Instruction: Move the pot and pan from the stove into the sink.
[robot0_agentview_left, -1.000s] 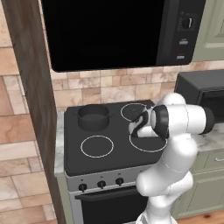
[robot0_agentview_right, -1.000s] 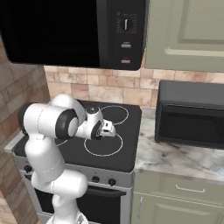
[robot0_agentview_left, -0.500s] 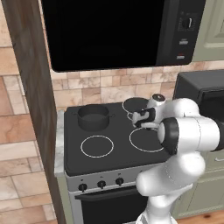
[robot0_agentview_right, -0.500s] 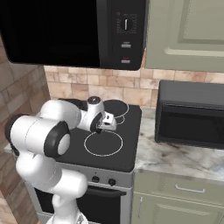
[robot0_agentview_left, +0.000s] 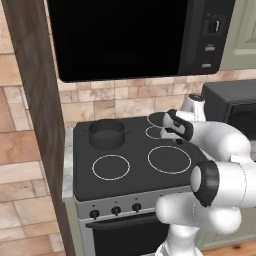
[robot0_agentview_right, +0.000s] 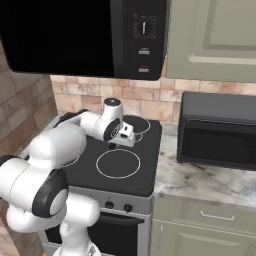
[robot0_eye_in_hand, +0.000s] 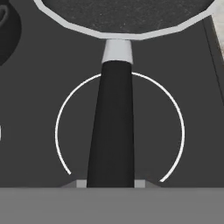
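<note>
Pan (robot0_eye_in_hand: 127, 15), shallow, round and black with a pale rim, is seen at the back right corner of the black glass stove (robot0_agentview_left: 130, 167), its long dark handle (robot0_eye_in_hand: 111, 131) clamped between the narrowed fingers of the hand (robot0_eye_in_hand: 110, 183). Held so far from the bowl, the pan could be tipped or twisted loose when lifted.

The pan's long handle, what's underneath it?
Under the pan's handle lies the black stove top, with a white burner ring curving out on both sides. The handle hides the ring's middle part.
</note>
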